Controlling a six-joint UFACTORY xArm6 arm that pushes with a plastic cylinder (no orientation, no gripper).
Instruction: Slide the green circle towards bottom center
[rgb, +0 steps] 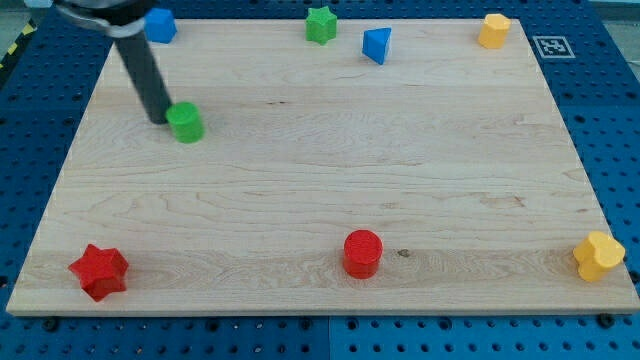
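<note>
The green circle (186, 122) sits on the wooden board (320, 200) at the view's upper left. My tip (161, 121) is at the end of the dark rod and rests right against the green circle's left side. The red circle (363, 253) stands near the view's bottom centre.
A blue block (160, 25) is at the top left, a green star (321, 25) and a blue triangle (377, 45) at the top centre, a yellow block (493, 30) at the top right. A red star (99, 271) is at the bottom left, a yellow block (598, 256) at the bottom right.
</note>
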